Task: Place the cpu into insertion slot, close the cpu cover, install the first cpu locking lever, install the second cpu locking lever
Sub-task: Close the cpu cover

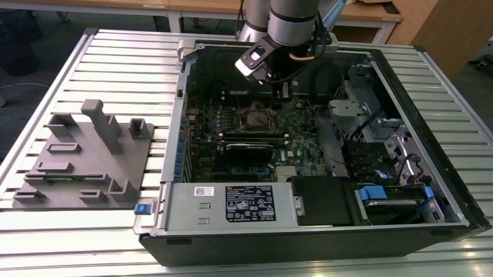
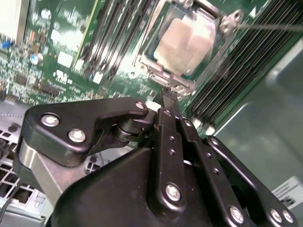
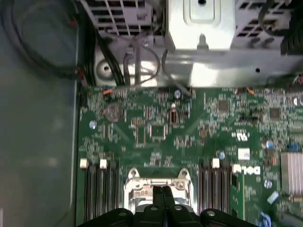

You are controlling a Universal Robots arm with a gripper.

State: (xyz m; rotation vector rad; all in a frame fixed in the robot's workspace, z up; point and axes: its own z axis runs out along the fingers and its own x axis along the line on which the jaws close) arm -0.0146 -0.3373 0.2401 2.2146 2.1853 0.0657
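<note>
cpu (image 2: 182, 45) sits in the insertion slot (image 1: 258, 119) with the cpu cover (image 2: 152, 70) lying flat over it, apparently so the frame can be latched | gripper (image 2: 168, 96) hangs at the cover's edge inside the case (image 1: 171, 150) | jaws clenched together, nothing visibly between them (contact with the frame unclear)

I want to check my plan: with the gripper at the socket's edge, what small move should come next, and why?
Probably a gentle press down on the near edge of the cpu cover. The cover seems to lie flat over the seated cpu, and the shut gripper has its tip right at that edge.
</note>
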